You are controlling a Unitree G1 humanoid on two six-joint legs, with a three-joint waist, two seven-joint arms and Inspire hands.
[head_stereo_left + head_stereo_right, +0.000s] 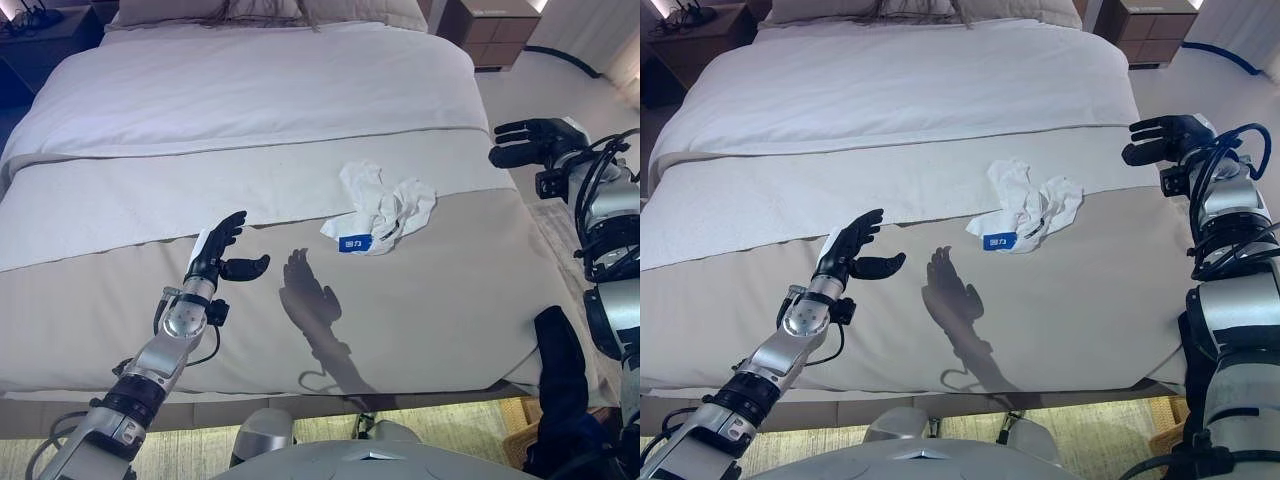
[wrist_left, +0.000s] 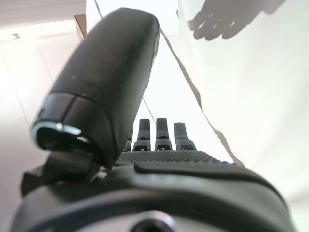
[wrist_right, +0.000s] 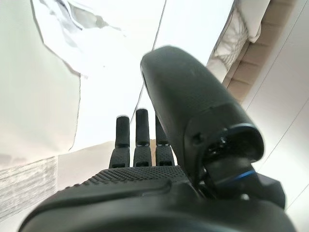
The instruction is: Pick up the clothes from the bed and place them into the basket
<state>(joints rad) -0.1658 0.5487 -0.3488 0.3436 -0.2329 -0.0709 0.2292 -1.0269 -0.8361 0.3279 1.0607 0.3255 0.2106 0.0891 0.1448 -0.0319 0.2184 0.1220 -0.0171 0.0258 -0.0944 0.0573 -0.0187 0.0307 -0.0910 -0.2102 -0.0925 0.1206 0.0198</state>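
Note:
A crumpled white garment (image 1: 385, 210) with a small blue label lies on the beige cover of the bed (image 1: 450, 290), right of the middle; it also shows as the white garment (image 1: 1032, 212) in the right eye view. My left hand (image 1: 222, 250) hovers open over the cover, well left of the garment, holding nothing. My right hand (image 1: 530, 140) hangs open past the bed's right edge, to the right of the garment and apart from it. In the right wrist view its fingers (image 3: 136, 137) are straight, with the garment (image 3: 72, 34) beyond them.
A white duvet (image 1: 260, 90) covers the bed's far half, with pillows (image 1: 270, 12) at the head. A wooden nightstand (image 1: 495, 30) stands at the back right. A woven basket's corner (image 1: 520, 420) shows by the bed's near right corner.

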